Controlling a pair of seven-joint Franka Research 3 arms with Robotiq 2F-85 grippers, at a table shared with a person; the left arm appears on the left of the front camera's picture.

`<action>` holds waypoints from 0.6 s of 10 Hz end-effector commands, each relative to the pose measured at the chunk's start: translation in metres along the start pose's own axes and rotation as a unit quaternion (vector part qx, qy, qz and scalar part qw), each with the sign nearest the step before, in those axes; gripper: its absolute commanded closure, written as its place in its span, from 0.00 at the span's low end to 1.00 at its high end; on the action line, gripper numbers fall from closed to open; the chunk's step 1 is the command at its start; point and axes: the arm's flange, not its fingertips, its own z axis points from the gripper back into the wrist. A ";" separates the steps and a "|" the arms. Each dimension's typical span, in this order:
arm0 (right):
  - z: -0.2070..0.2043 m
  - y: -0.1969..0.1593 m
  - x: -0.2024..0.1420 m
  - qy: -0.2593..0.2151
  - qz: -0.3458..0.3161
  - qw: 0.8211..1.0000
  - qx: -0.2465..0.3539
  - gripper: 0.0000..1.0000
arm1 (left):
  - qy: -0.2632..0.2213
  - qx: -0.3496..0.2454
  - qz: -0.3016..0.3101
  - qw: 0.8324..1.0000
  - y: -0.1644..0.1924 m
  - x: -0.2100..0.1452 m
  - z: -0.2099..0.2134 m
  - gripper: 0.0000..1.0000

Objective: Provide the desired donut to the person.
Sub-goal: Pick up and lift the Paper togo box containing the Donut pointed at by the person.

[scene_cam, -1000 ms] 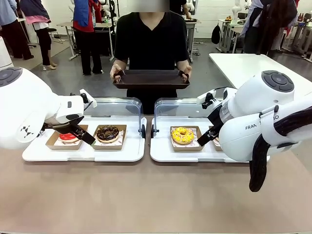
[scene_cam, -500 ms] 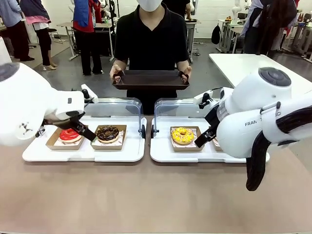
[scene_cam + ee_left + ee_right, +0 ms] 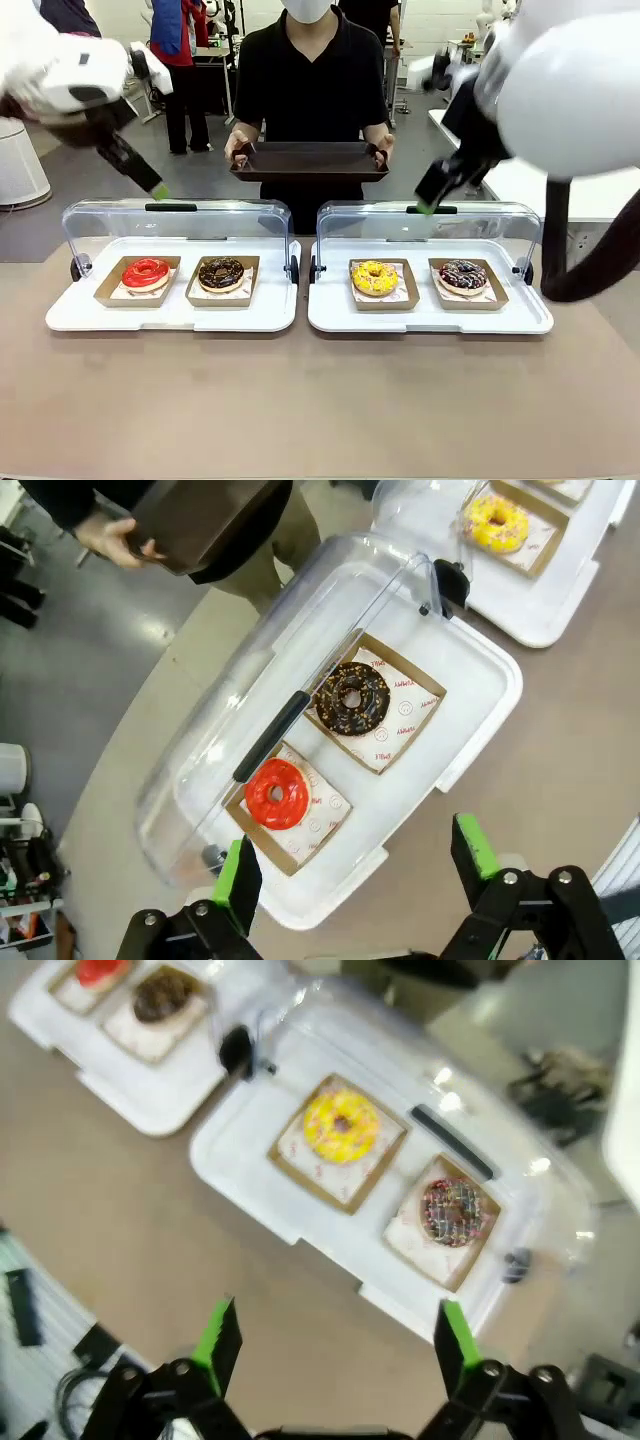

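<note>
So far no donut is delivered; both arms are high and empty.
I see all four donuts sitting in their paper boxes under the raised clear lids: red donut (image 3: 146,272) and chocolate donut (image 3: 221,272) in the left case (image 3: 170,315), yellow donut (image 3: 375,277) and sprinkled donut (image 3: 463,274) in the right case (image 3: 430,318). The person (image 3: 310,70) stands at the far side holding a dark tray (image 3: 310,160) with both hands; the tray looks empty. They are not pointing, so I cannot tell which donut is wanted. My left gripper (image 3: 355,870) hangs above the left case with fingers spread wide and nothing between them. My right gripper (image 3: 338,1345) is likewise spread and empty above the right case. I judge the cases are ready, but choosing, picking and the handover to the tray all remain.
</note>
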 end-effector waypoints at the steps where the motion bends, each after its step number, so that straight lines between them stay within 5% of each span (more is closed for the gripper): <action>1: 0.008 -0.001 0.013 0.008 -0.021 0.999 -0.045 0.00 | 0.027 0.010 -0.016 0.999 0.010 0.014 0.007 0.00; 2: 0.012 0.001 0.005 0.001 -0.004 0.997 -0.080 0.00 | -0.020 0.072 -0.002 0.997 0.009 0.005 0.012 0.00; 3: 0.019 -0.004 0.009 -0.005 -0.009 1.000 -0.019 0.00 | 0.008 -0.001 -0.004 1.000 0.003 0.009 0.015 0.00; 5: 0.025 -0.005 0.012 -0.007 -0.006 0.999 -0.042 0.00 | 0.008 -0.001 -0.004 1.000 0.003 0.009 0.015 0.00; 6: 0.019 -0.029 0.006 0.016 0.024 0.989 0.146 0.00 | 0.002 0.014 -0.004 1.000 0.008 0.011 0.019 0.00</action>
